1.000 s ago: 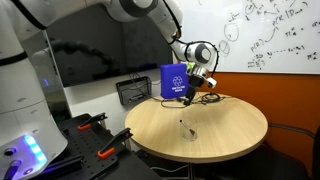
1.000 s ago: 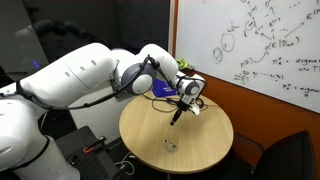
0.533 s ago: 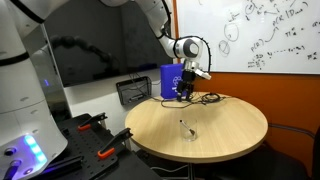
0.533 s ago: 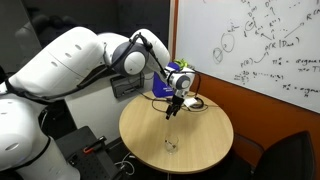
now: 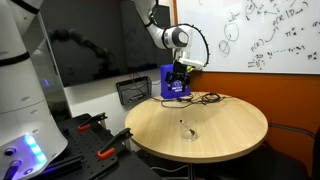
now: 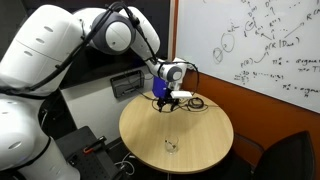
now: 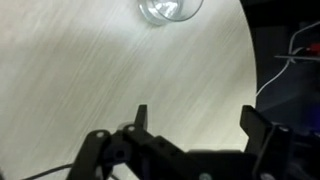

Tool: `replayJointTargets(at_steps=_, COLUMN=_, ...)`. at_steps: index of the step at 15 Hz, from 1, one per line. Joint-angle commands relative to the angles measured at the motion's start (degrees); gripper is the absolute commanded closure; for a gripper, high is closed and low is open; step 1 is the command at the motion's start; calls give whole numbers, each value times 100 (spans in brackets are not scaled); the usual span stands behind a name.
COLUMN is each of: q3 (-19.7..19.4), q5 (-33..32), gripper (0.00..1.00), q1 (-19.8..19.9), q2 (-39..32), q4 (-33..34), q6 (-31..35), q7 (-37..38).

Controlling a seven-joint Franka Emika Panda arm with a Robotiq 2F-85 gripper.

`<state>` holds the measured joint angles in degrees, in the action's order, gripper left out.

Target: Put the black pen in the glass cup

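Observation:
The glass cup stands near the middle of the round wooden table. It also shows in an exterior view and at the top edge of the wrist view. A short thin dark stick, apparently the black pen, leans out of the cup. The pen cannot be made out in the wrist view. My gripper hangs above the table's far side by the blue bag, well away from the cup. It is open and empty in the wrist view and shows in an exterior view.
A blue bag stands at the table's far edge, also seen in an exterior view. A looping black cable lies beside it. A black crate sits behind the table. A whiteboard hangs on the wall.
My gripper has risen near the blue bag, away from the cup. The cup has not moved.

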<state>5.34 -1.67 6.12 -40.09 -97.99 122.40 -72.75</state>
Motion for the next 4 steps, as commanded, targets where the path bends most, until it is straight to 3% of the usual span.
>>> replayJointTargets(at_steps=1, q3=-92, q5=-27, gripper=0, q1=-80, q2=578, q4=-794, q6=707, q7=1046)
replayJointTargets(at_steps=4, q3=-161, q5=-151, gripper=0, q1=-139, q2=788, q4=-1135, q6=1190, q7=1953)
